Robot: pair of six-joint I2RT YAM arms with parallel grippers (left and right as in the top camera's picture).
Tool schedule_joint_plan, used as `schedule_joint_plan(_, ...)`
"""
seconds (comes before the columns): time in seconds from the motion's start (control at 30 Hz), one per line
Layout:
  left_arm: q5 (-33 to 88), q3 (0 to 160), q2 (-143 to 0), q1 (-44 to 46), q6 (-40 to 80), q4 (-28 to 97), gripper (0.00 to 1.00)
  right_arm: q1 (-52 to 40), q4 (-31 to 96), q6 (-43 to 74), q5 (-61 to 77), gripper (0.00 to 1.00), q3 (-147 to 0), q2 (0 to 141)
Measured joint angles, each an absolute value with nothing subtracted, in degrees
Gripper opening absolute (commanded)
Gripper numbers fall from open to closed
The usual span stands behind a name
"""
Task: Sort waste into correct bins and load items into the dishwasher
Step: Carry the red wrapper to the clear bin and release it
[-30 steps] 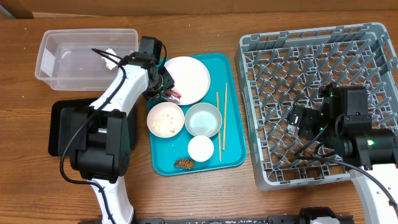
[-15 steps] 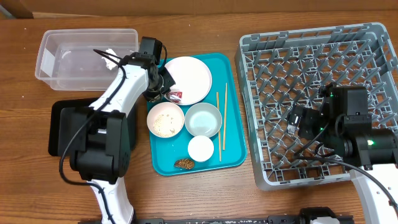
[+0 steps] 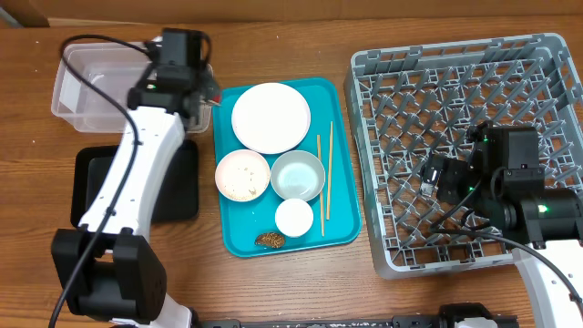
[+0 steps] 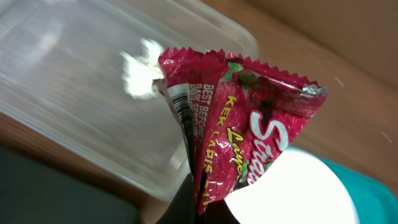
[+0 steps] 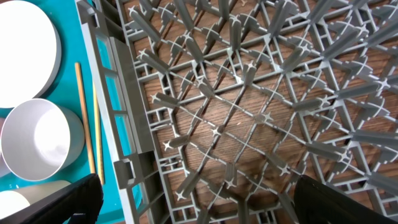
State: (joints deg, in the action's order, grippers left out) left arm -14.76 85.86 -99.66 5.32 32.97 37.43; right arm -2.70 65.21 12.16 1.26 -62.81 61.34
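Two robot arms work at a wooden table [image 3: 273, 292]. Between them sits a teal serving tray [image 3: 339, 96] carrying a white plate [image 3: 271, 117], a bowl with rice scraps [image 3: 242, 175], a pale grey bowl [image 3: 298, 175], a small white cup [image 3: 294, 217], two chopsticks [image 3: 324, 182] along its right side and a brown food lump [image 3: 269, 240] near its front edge. A narrow strip of wood separates this tray from the grey dish rack [image 3: 364, 137]. Left of it lie a clear tub [image 3: 91, 87] at the back and a black tray [image 3: 86, 187] in front; the left arm stretches over the black tray. The left gripper [image 3: 208, 93] hangs at the tub's right end, fingers clamped on the red-and-white snack wrapper [image 4: 242, 124] by the tub's rim. A blurred white scrap [image 4: 140, 68] lies inside the tub. The right gripper [image 5: 205, 208] hovers over the rack's pegs, fingers wide apart, holding nothing.
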Motion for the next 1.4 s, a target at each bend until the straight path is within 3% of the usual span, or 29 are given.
schedule_joint_plan(0.4, -18.7, 85.86, -104.97, -7.31, 31.33, 32.53, 0.04, -2.7, 65.25, 12.14, 1.26, 1.0, -62.81, 61.34)
schedule_joint_plan(1.1, -18.72, 85.86, -108.95, -8.99, 29.76, 32.51, 0.07, -2.7, 65.54, 12.14, 1.26, 1.0, -62.81, 61.34)
schedule_joint_plan(1.2, -18.72, 85.86, -108.97, -8.99, 29.74, 32.56, 0.11, -2.72, 65.58, 12.16, 1.26, 1.0, -62.81, 61.34)
schedule_joint_plan(1.3, -18.7, 85.86, -108.97, -8.99, 29.58, 32.6, 0.23, -2.7, 65.56, 12.14, 1.28, 1.0, -62.81, 61.34)
schedule_joint_plan(1.4, -18.7, 85.86, -108.97, -8.99, 29.39, 32.8, 0.24, -2.7, 65.6, 12.19, 1.26, 1.0, -62.81, 61.34)
